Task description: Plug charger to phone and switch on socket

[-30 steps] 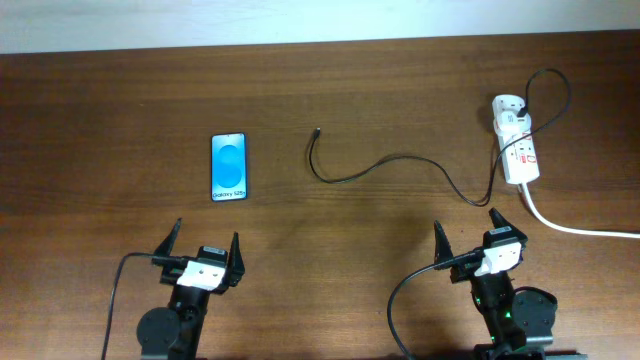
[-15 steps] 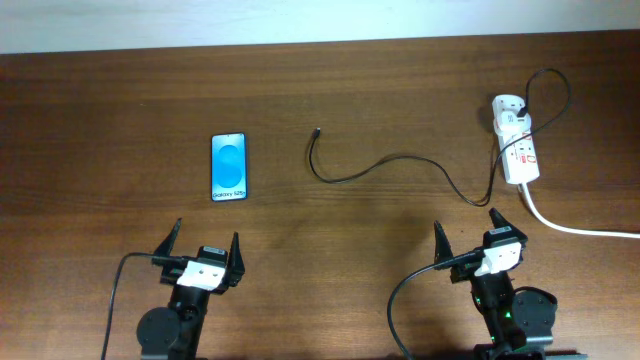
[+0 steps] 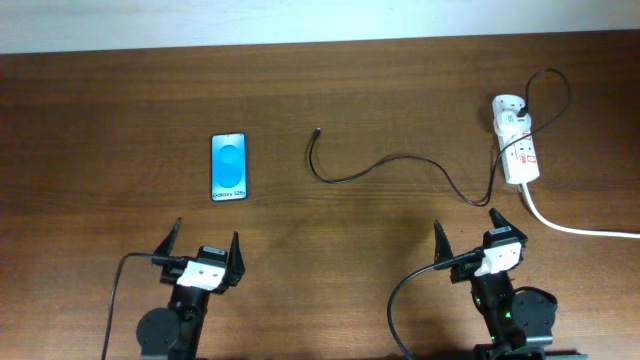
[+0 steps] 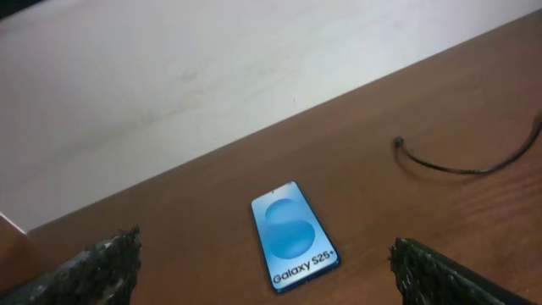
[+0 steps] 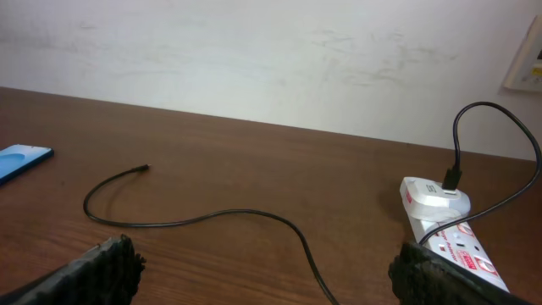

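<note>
The phone lies flat, blue screen up, left of the table's middle; it also shows in the left wrist view and at the left edge of the right wrist view. The charger cable runs from its free plug tip across to the white socket strip at the far right, where its adapter is plugged in. The cable and the socket show in the right wrist view. My left gripper and right gripper are open and empty near the front edge.
The socket's thick white cord runs off to the right edge. A pale wall stands behind the table's far edge. The cable tip lies right of the phone in the left wrist view.
</note>
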